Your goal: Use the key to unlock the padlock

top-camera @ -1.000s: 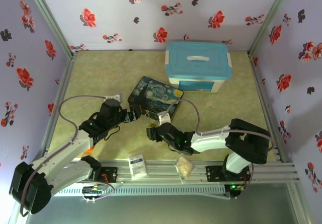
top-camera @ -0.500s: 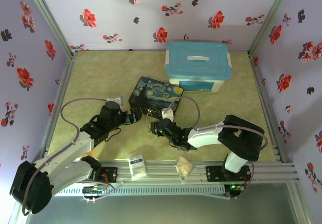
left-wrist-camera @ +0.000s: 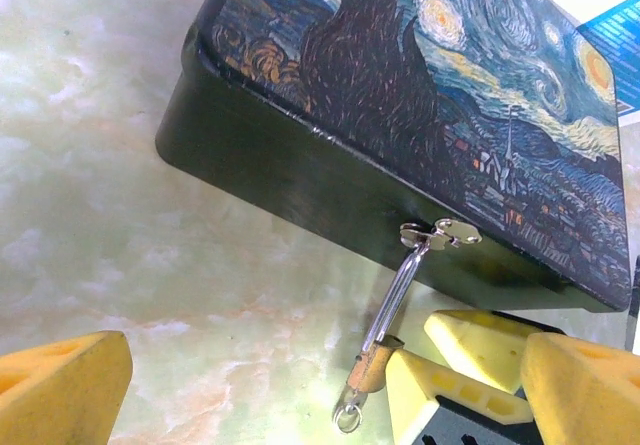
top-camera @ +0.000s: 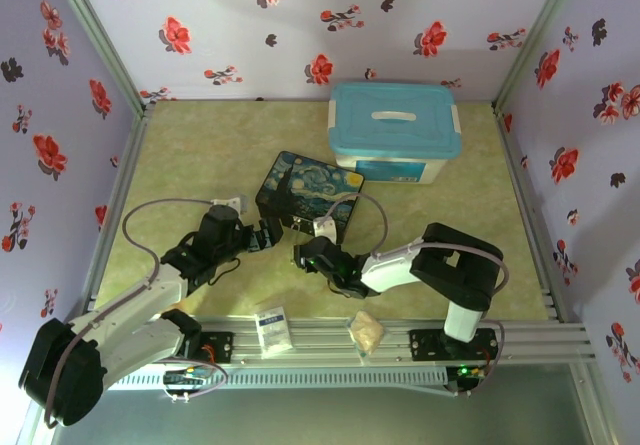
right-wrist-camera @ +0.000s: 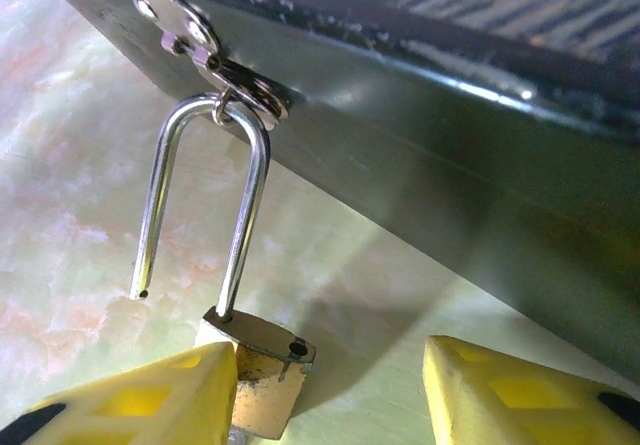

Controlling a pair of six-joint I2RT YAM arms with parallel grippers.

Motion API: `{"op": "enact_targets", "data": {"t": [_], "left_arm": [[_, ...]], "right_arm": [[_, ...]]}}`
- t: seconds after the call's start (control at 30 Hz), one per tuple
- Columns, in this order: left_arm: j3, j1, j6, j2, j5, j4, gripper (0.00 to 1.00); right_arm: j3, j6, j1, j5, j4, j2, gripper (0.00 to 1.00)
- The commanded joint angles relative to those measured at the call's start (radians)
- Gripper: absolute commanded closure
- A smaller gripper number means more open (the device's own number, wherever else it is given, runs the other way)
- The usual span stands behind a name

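Observation:
The brass padlock (right-wrist-camera: 255,375) hangs by its silver shackle (right-wrist-camera: 245,220) from the hasp (right-wrist-camera: 175,20) of the starry-night box (top-camera: 305,190). One shackle leg is out of the body. From the left wrist, the padlock (left-wrist-camera: 372,365) hangs slanted, and the key (left-wrist-camera: 349,415) with its small ring sticks out of its lower end. My right gripper (right-wrist-camera: 325,390) is part open just short of the padlock body. Its left finger (right-wrist-camera: 130,400) is close to the body and the other finger (right-wrist-camera: 520,395) stands apart. My left gripper (left-wrist-camera: 325,375) is wide open just left of the padlock, holding nothing.
A white bin with a blue lid (top-camera: 395,130) stands behind the box. A small white packet (top-camera: 272,327) and a clear bag (top-camera: 366,333) lie on the front rail. Flowered walls enclose the table on three sides.
My right gripper has moved down near the box's front edge, and its jaws have narrowed. The left arm has shifted only slightly.

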Motion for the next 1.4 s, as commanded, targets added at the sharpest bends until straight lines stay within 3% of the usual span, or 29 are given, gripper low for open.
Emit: {"op": "enact_targets", "data": {"t": [0.0,0.37,0.87,1.1,1.37], "left_arm": [[-0.012,0.007,-0.016,-0.012,0.013,0.019,0.00],[-0.012,0.007,-0.019,-0.010,0.012,0.024,0.00],[-0.026,0.007,-0.029,-0.009,0.013,0.035,0.00],[-0.027,0.007,-0.028,-0.004,0.012,0.041,0.00],[-0.026,0.007,-0.034,0.001,0.012,0.088,0.00]], "right_arm": [[0.004,0.017,-0.010,-0.013,0.028,0.029,0.49],[-0.024,0.004,-0.008,-0.041,0.110,-0.020,0.44],[0.004,0.022,-0.008,-0.086,0.114,0.095,0.52],[-0.015,0.041,-0.010,-0.091,0.161,0.101,0.62],[-0.114,0.134,-0.010,-0.101,0.292,0.078,0.81]]}}
